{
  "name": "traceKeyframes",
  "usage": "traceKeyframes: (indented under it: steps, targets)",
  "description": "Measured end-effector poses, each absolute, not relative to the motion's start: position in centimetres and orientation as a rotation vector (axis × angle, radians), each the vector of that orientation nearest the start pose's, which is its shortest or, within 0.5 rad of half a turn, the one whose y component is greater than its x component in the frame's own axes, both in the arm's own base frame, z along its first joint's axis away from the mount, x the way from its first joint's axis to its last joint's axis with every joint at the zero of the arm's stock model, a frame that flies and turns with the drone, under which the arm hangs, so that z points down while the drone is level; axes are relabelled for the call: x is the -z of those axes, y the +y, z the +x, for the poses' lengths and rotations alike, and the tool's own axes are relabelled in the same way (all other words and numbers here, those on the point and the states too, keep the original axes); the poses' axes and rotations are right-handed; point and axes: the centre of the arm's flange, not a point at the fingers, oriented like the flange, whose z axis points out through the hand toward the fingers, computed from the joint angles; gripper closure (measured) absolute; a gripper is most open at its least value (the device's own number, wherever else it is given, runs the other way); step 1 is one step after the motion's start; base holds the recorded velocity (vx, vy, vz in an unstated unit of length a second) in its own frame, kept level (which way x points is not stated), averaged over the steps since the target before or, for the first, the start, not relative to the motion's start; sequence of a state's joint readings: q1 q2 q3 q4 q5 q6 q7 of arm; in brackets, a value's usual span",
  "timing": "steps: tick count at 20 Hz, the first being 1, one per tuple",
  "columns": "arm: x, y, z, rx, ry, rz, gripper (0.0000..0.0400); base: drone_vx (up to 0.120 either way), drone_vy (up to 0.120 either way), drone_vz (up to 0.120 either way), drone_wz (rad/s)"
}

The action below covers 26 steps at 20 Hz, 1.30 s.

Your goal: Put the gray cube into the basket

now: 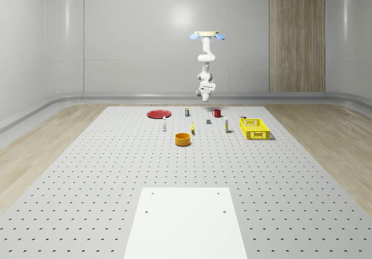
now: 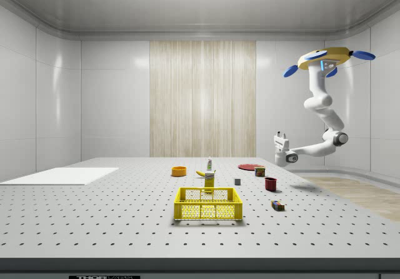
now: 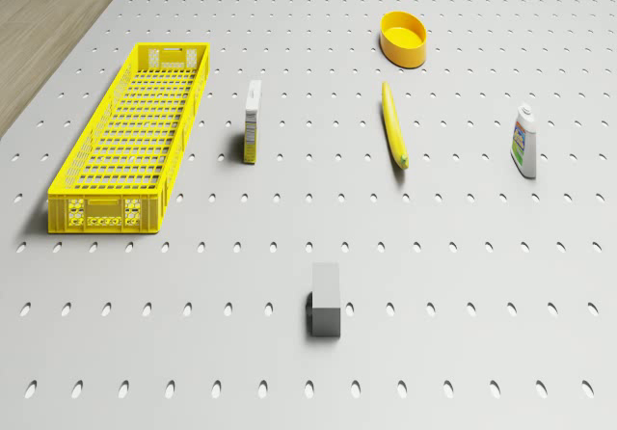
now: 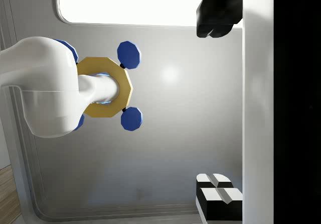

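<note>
The gray cube (image 1: 208, 121) (image 2: 237, 181) (image 3: 326, 301) sits alone on the perforated table. The yellow basket (image 1: 254, 129) (image 2: 208, 204) (image 3: 130, 141) stands to the cube's right in the whole-scene view, with nothing inside. The drone (image 1: 207, 36) (image 2: 329, 59) hovers high over the table's far part, behind the cube. Its arm bends down and forward. The gripper (image 1: 204, 94) (image 2: 280, 139) (image 4: 220, 108) hangs well above the table and points up toward the ceiling. It is open and holds nothing; the wrist view has the black fingertips (image 4: 218, 196) far apart and the drone (image 4: 103, 87) overhead.
Around the cube lie a red mug (image 1: 217, 113), an upright box (image 3: 252, 121), a banana (image 3: 393, 124), a bottle (image 3: 523, 141), an orange bowl (image 3: 404, 39) and a red plate (image 1: 158, 114). A white sheet (image 1: 186, 221) lies at the whole-scene view's near edge.
</note>
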<state>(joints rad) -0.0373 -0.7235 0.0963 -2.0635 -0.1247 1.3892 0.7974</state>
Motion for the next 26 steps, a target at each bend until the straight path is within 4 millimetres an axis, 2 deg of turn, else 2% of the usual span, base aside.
traceKeyframes:
  steps: [6, 9, 11, 13, 15, 16, 18, 20, 21, 26]
  targets:
    - [-68.0, 4.8, 30.1, 0.440, 1.365, -3.283, 0.0000, 0.000, 0.000, -0.093, 0.000]
    - [-66.1, 7.2, 30.1, 0.719, 1.460, -3.502, 0.0000, 0.120, 0.000, -0.040, 0.000]
    - [-63.9, 8.7, 30.2, 1.021, 1.536, -3.674, 0.0000, 0.120, 0.000, 0.000, 0.000]
    - [-60.8, 9.7, 30.3, 1.457, 1.608, -3.829, 0.0000, 0.120, 0.000, -0.100, 0.000]
    - [-57.4, 9.7, 30.4, 2.054, 1.648, -3.894, 0.0000, 0.120, 0.000, -0.120, 0.000]
    - [-55.8, 9.2, 30.5, 2.410, 1.643, -3.864, 0.0000, 0.120, 0.000, -0.120, 0.000]
    - [-53.1, 7.7, 30.6, 3.191, 1.565, -3.633, 0.0000, 0.120, 0.000, -0.120, 0.000]
    - [-51.4, 6.0, 30.6, 3.954, 1.388, -3.172, 0.0000, 0.120, 0.000, -0.120, 0.000]
    - [-50.8, 5.2, 30.6, -0.778, -0.231, 0.523, 0.0000, 0.120, 0.000, -0.120, 0.000]
    - [-49.5, 2.2, 30.7, -0.786, -0.099, 0.216, 0.0000, 0.120, 0.000, -0.120, 0.000]
